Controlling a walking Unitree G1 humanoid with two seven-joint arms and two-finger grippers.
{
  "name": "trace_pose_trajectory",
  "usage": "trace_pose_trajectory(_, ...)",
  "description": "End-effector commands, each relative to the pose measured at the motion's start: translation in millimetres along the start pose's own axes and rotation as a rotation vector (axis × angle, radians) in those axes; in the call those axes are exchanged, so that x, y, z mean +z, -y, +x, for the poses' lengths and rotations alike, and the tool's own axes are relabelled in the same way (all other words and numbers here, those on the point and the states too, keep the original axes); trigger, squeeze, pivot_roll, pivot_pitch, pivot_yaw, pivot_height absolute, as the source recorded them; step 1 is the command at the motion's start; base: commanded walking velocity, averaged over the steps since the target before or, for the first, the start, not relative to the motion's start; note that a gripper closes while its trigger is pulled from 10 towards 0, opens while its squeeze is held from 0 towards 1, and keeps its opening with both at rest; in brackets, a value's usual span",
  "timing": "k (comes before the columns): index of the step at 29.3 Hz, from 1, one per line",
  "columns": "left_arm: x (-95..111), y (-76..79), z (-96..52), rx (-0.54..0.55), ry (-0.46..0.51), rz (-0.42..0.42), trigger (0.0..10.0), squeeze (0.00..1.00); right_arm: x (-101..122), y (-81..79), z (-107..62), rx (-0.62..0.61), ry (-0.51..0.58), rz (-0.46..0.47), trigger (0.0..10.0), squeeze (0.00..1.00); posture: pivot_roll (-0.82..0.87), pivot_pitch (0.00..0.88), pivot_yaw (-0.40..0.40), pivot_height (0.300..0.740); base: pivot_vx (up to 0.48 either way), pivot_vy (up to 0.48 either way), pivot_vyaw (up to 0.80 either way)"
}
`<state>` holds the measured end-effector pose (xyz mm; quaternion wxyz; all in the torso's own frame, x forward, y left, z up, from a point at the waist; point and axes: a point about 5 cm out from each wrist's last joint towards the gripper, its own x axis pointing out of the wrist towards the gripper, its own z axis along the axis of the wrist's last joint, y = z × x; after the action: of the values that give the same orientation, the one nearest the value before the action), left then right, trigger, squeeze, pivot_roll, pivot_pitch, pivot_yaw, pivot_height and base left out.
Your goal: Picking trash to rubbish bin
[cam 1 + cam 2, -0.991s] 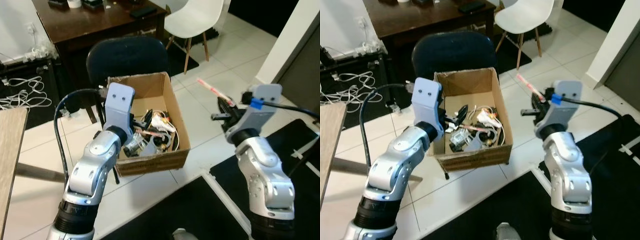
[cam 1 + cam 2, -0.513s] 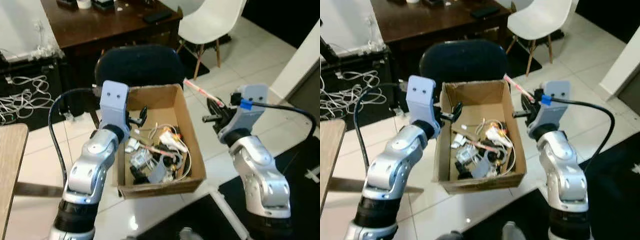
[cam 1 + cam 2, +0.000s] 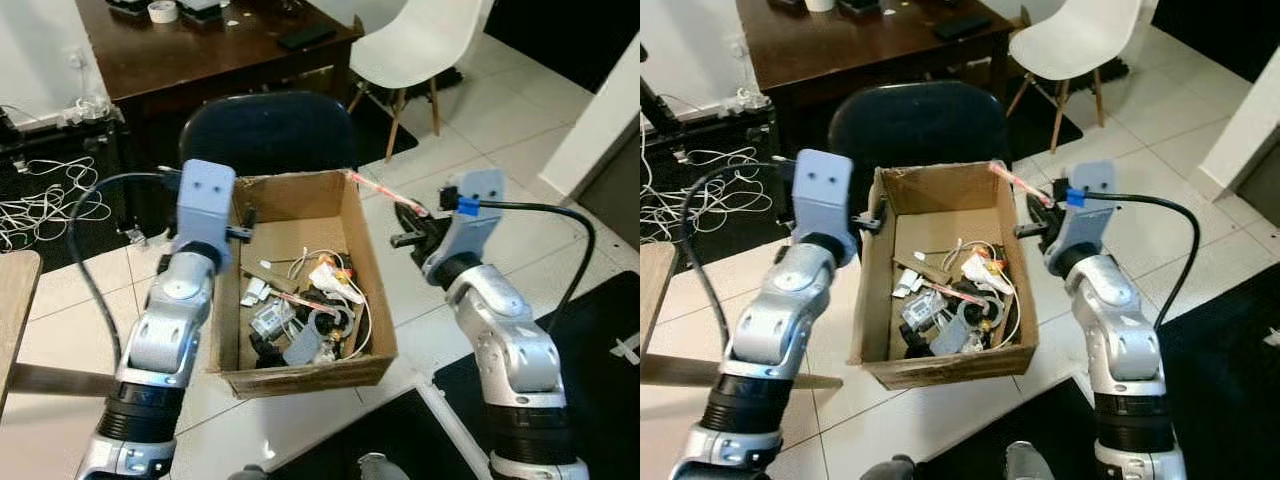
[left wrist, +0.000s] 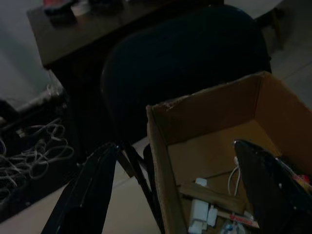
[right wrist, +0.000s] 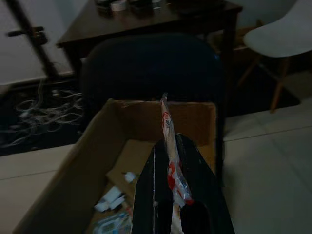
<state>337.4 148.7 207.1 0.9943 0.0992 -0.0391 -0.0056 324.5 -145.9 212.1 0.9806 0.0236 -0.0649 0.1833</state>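
Observation:
An open cardboard box [image 3: 300,375] of mixed trash stands on the seat of a black chair in front of me. My right gripper [image 3: 404,222] is shut on a long red-and-white wrapper [image 3: 374,188], just outside the box's right rim at its far corner. The wrapper's free end reaches over that corner. The right wrist view shows the wrapper [image 5: 168,141] pinched between the black fingers [image 5: 148,195], above the box [image 5: 97,146]. My left gripper [image 3: 243,226] is open at the box's left wall. In the left wrist view its fingers [image 4: 92,195] straddle that wall [image 4: 161,161].
The black chair's backrest [image 3: 268,130] stands right behind the box, with a dark wooden desk [image 3: 200,50] beyond it. A white chair [image 3: 420,40] is at the back right. White cables [image 3: 50,195] lie on the floor at left. A wooden tabletop edge [image 3: 12,300] is near left, and a black mat [image 3: 580,330] at right.
The camera has shifted. My right gripper has carried the wrapper left, up to the box's right rim. My left gripper has moved from above the trash out to the left wall.

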Motion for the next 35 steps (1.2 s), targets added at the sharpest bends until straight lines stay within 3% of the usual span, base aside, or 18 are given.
trace_pose_trajectory(1, -3, -4.1, 1.9, 0.005, 0.004, 0.059, 10.0, 0.0, -16, -7.9, 2.4, 0.073, -0.057, 0.03, 10.0, 0.0, 0.02, 0.278, 0.051, 0.74, 0.0, 0.0, 0.0)
trace_pose_trajectory(4, -3, 0.0, 1.5, -0.044, 0.02, 0.082, 10.0, 0.0, -28, -10.7, 3.4, 0.119, -0.11, 0.077, 10.0, 0.0, 0.02, 0.294, 0.048, 0.74, 0.0, 0.0, 0.0)
trace_pose_trajectory(8, -10, 9.3, -2.6, -0.124, 0.006, 0.075, 10.0, 0.0, -48, -23.8, 9.6, 0.282, -0.188, 0.145, 10.0, 0.0, 0.03, 0.321, 0.059, 0.74, 0.0, 0.0, 0.0)
trace_pose_trajectory(15, -11, 11.0, -3.8, -0.145, 0.011, 0.079, 10.0, 0.0, -57, -37.9, 21.1, 0.406, -0.22, 0.12, 10.0, 0.0, 0.05, 0.349, 0.059, 0.74, 0.0, 0.0, 0.0)
trace_pose_trajectory(30, -12, 9.0, -6.6, -0.143, 0.009, 0.075, 10.0, 0.0, -64, -23.6, 33.3, 0.39, -0.26, 0.075, 10.0, 0.0, 0.05, 0.363, 0.045, 0.74, 0.0, 0.0, 0.0)
trace_pose_trajectory(31, -12, 8.9, -6.2, -0.142, 0.009, 0.076, 10.0, 0.0, -65, -22.7, 33.2, 0.391, -0.269, 0.081, 10.0, 0.18, 0.05, 0.363, 0.045, 0.74, 0.0, 0.0, 0.0)
trace_pose_trajectory(32, -12, 8.8, -5.7, -0.14, 0.009, 0.076, 10.0, 0.0, -66, -20.9, 33.7, 0.382, -0.276, 0.086, 10.0, 1.0, 0.05, 0.363, 0.045, 0.74, 0.0, 0.0, 0.0)
trace_pose_trajectory(35, -11, 8.4, -4.8, -0.134, 0.01, 0.075, 10.0, 0.0, -67, -17.7, 35.2, 0.363, -0.281, 0.072, 10.0, 1.0, 0.05, 0.363, 0.045, 0.74, 0.0, 0.0, 0.0)
